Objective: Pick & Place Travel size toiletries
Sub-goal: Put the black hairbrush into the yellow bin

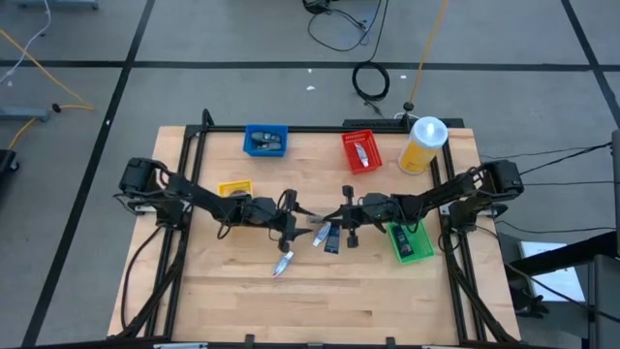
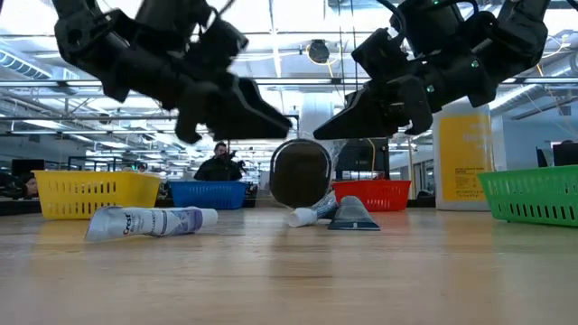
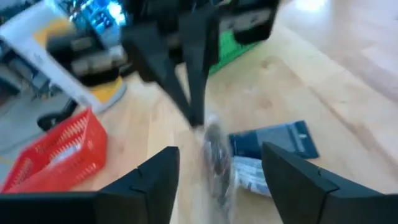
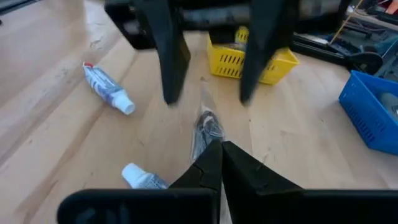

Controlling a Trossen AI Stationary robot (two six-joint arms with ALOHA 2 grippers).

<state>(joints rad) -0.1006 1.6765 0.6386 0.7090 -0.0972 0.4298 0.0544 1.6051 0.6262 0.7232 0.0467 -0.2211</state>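
Note:
A grey round disc in a clear wrapper (image 2: 301,171) hangs between my two grippers over the table's middle. My right gripper (image 4: 217,148) is shut on it. My left gripper (image 3: 219,151) is open, facing the right one, with its fingers on either side of the disc and apart from it. A white tube (image 1: 282,264) lies on the table nearer the near edge. A second small tube (image 1: 319,236) and a dark packet (image 1: 332,240) lie below the grippers. My right gripper pinches the disc's clear wrapper at its upper edge (image 4: 208,134) between the two shut fingers, slanting down from the table's right. The disc hangs below the fingertips (image 2: 318,134), upright and seemingly clear of the table.
A blue bin (image 1: 264,141) and a red bin (image 1: 360,150) stand at the far edge, each with items inside. A yellow bin (image 1: 234,188) is under the left arm and a green bin (image 1: 410,242) under the right. The tall yellow canister (image 1: 422,145) stands far right.

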